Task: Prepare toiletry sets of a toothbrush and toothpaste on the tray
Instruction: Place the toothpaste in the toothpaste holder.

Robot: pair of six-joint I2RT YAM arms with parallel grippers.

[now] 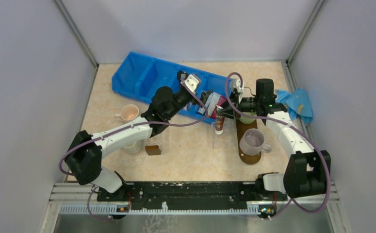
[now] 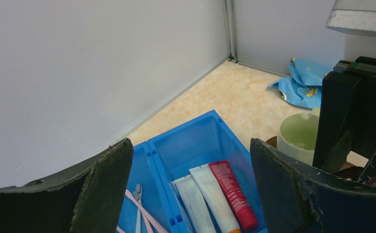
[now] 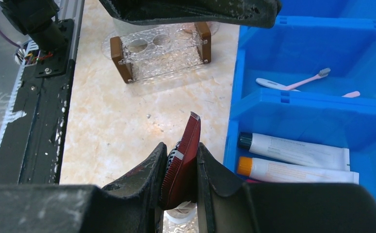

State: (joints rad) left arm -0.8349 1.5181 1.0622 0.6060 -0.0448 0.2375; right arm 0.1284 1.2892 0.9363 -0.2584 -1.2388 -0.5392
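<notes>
My right gripper [image 3: 181, 149] is shut on the crimped end of a dark red toothpaste tube [image 3: 185, 160], which hangs cap down. From above, this tube [image 1: 219, 124] is just left of the dark brown oval tray [image 1: 240, 132], over a clear holder [image 1: 223, 141]. My left gripper [image 2: 190, 158] stands open and holds nothing, above the blue bin [image 2: 195, 141]. Below it lie two white tubes [image 2: 210, 194] and a red tube [image 2: 232, 191]. Pink and white toothbrushes [image 2: 139, 211] lie in the compartment beside them. In the right wrist view the toothbrushes [image 3: 297, 82] and white tubes [image 3: 297, 151] also show.
On the tray stand a grey mug [image 1: 252, 141] and a pale green cup [image 1: 246, 117]. A blue cloth [image 1: 297, 103] lies at the back right. A pink mug [image 1: 129, 112], a small brown block [image 1: 152, 150] and a clear cup [image 1: 132, 146] sit on the left. A clear brown-ended rack [image 3: 161, 53] shows in the right wrist view.
</notes>
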